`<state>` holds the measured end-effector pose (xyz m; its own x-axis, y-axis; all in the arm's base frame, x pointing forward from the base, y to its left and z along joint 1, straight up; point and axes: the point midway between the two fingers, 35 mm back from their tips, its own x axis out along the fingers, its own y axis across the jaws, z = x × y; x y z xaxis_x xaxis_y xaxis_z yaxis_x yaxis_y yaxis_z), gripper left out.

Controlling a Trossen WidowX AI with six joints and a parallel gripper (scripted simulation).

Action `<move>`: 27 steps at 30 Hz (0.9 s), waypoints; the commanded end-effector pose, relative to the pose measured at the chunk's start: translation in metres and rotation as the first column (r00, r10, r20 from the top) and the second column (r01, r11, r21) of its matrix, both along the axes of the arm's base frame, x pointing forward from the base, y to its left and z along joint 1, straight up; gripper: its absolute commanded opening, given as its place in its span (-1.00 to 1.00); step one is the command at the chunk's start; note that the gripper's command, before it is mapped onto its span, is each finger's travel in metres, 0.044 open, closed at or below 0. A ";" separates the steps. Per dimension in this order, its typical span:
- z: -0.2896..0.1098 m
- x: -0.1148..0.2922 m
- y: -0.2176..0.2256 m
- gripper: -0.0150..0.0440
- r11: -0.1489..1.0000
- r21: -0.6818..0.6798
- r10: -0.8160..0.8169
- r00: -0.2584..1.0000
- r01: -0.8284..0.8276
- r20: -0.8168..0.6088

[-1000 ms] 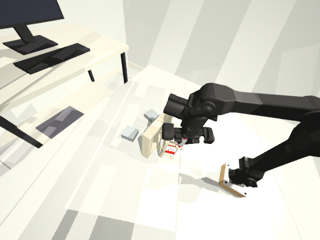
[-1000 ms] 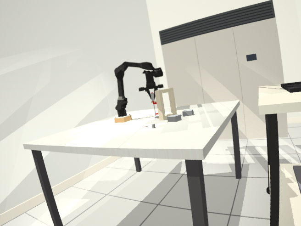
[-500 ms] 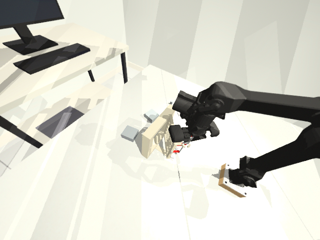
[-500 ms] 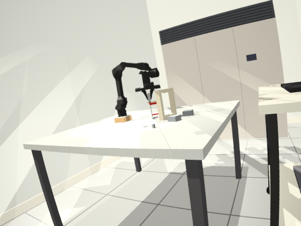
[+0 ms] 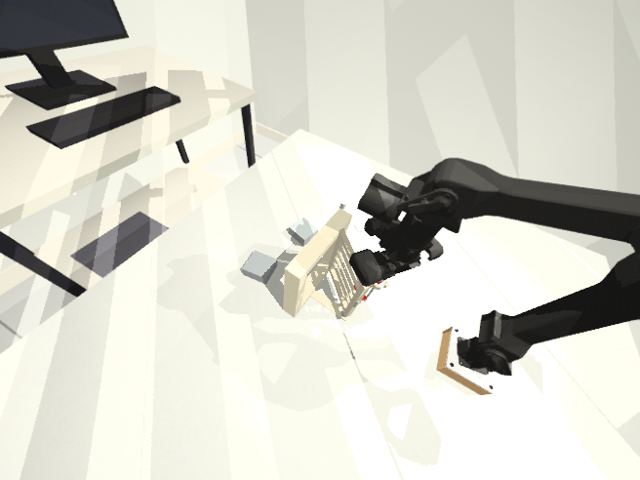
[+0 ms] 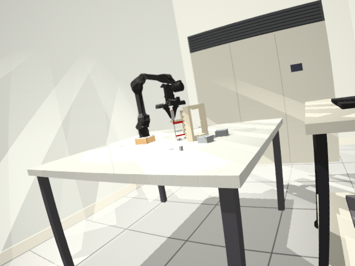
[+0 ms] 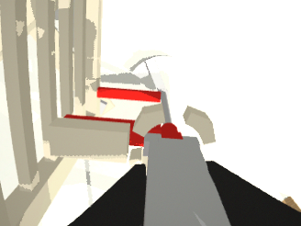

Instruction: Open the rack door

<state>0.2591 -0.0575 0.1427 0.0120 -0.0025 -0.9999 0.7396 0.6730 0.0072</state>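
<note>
The pale wooden frame (image 5: 309,256) (image 6: 188,126) stands upright on the table. Its slatted door (image 5: 343,268) (image 6: 183,126) (image 7: 27,92) is swung well out on the arm's side; I cannot tell the exact angle. The grey upright handle (image 6: 172,114) (image 7: 172,179) stands off the door's edge, with red bars (image 7: 128,94) running from its rod towards the door, so it looks turned. My gripper (image 6: 172,117) (image 7: 174,172) points down and is shut on the handle's upper part, a black finger on each side. In the top view the arm hides the fingertips.
Two grey blocks (image 5: 258,265) (image 6: 205,139) lie behind the frame, away from the arm. A small grey block (image 5: 341,206) (image 6: 180,148) lies off one side of the frame. The arm's base stands on a wooden block (image 5: 463,380) (image 6: 140,140). A second desk holds a monitor and keyboard.
</note>
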 end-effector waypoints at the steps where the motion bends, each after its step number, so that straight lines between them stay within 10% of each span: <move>1: 0.000 -0.002 -0.006 -0.46 0.997 -0.003 0.083 0.997 -0.083 0.006; 27: 0.000 -0.015 -0.049 -0.46 0.901 -0.011 0.433 0.901 -0.433 0.000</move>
